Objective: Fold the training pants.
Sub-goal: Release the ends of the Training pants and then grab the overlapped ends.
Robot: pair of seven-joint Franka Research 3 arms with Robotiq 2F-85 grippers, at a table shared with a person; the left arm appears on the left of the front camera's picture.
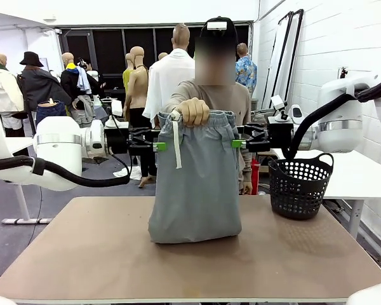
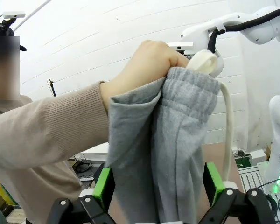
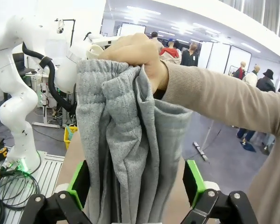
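Observation:
The training pants (image 1: 193,184) are light grey and hang doubled from a person's hand (image 1: 193,111), which grips the waistband; their lower end rests on the table. A white drawstring (image 1: 176,143) dangles down the front. My left gripper (image 1: 159,146) is at the pants' left edge below the waistband, and my right gripper (image 1: 237,143) is at the right edge. In the left wrist view the grey cloth (image 2: 177,140) passes between the left gripper's (image 2: 158,184) spread green pads. The right wrist view shows the cloth (image 3: 126,140) between the right gripper's (image 3: 136,184) spread pads. Both are open.
A black perforated basket (image 1: 300,185) stands at the table's right edge, close under my right arm. The brown table top (image 1: 82,254) has free room left of and in front of the pants. The person stands at the far side, a sleeve (image 3: 214,93) reaching over the pants.

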